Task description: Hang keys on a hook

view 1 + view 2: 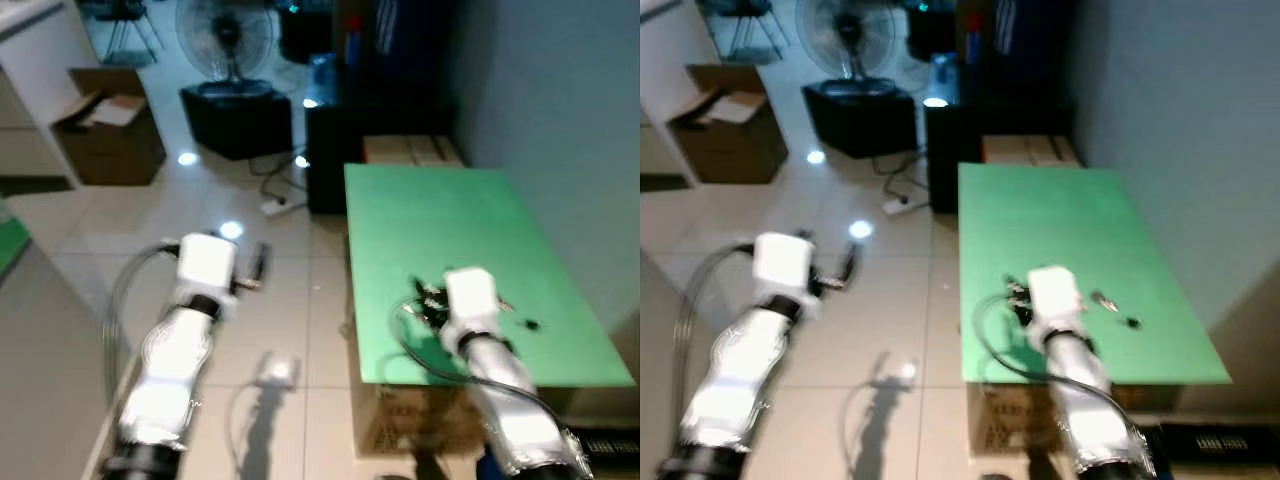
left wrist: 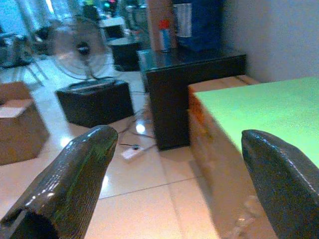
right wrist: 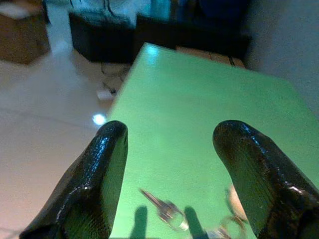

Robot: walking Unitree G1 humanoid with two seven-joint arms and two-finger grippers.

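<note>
the small bunch of silver metal keys on a ring [image 3: 172, 213] is seen lying flat on the green-topped rectangular table [image 1: 440, 220], near its front edge, with a loose key part [image 1: 1103, 298] and a small dark piece [image 1: 1133, 322] just beside it on the side toward the grey wall [image 1: 560, 100]. the right end effector [image 3: 169, 164] is held well up over the table directly above the keys, its two long black fingers spread wide with nothing between them; the keys show in the gap, so the pose is judged to be a line-up for a grasp from above. the left end effector [image 2: 174, 174] is held out over the pale tiled floor [image 1: 290, 320], well apart from the table, its fingers also spread wide and empty, apparently kept clear of the work. no hook can be made out, so the hanging step is judged to be not yet begun. a standing fan [image 1: 225, 35] and a brown cardboard box [image 1: 105, 135] are seen farther back on the floor.
</note>
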